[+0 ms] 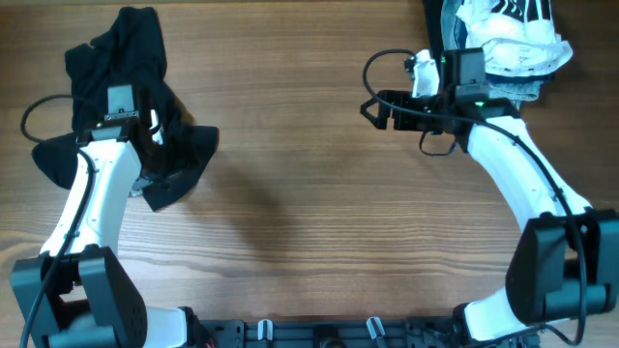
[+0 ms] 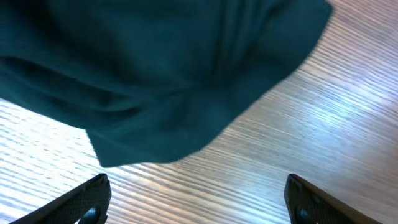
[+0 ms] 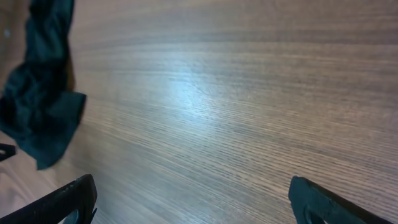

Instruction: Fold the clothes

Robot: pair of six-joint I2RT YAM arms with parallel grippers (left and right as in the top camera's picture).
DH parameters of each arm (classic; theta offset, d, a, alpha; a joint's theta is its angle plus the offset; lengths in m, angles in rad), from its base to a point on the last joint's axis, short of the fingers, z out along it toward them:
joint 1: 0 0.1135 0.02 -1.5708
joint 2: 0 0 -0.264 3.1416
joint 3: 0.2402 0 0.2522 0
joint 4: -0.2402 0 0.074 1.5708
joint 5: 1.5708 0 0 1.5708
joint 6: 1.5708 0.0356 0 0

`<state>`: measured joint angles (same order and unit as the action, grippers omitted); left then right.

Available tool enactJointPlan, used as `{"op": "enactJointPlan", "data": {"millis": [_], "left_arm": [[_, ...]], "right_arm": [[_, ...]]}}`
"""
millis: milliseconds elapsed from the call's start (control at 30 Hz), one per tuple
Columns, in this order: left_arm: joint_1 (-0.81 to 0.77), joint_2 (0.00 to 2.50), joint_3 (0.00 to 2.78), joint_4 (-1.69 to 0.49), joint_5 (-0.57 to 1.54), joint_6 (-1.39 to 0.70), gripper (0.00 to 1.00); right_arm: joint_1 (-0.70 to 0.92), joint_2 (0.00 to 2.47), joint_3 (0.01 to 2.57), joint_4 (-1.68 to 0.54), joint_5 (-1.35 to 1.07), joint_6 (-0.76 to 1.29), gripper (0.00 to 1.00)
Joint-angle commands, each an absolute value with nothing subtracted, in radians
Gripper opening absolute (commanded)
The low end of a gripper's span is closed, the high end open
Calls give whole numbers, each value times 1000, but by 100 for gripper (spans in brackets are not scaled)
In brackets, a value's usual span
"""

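At the far left of the table [image 1: 309,232], we see the clothes [image 1: 133,43] lying as one crumpled black heap, bunched rather than spread flat, with one flap reaching out toward the middle of the wood and another dark lobe showing on the outer side of the left arm. From the left wrist camera the same fabric [image 2: 155,74] fills the upper part of the view in soft ridges and folds, and its loose edge rests on the wood grain just ahead of the fingers. We find the left gripper [image 2: 199,198] poised over that edge with its jaws spread wide; only bare wood shows between them, and no cloth is caught or touched by either finger that we can see. Overhead, the left arm crosses the heap, so part of the garment is hidden beneath it. Well apart, on the right half of the table, the right gripper [image 3: 193,200] points toward the centre with its jaws likewise spread wide and empty above bare wood; from its camera we make out the black garment [image 3: 37,106] only as a dark shape at the left edge. Just behind the right wrist, at the far right corner, we note a rumpled pile of white fabric with black stripes [image 1: 517,41].
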<state>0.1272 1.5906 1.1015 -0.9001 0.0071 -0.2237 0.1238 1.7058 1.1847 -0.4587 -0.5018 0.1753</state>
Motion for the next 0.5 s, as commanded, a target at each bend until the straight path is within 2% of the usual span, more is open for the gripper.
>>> {"op": "enactJointPlan", "data": {"millis": [0,467], "left_arm": [[136,1591,1042,-846,-54,-248,91],[138,1612,971,-714,-241,-348,86]], "right_arm": [[161,1735,1204,-441,-425,179,100],[171,1744,1202,-430,-415,130,100]]}}
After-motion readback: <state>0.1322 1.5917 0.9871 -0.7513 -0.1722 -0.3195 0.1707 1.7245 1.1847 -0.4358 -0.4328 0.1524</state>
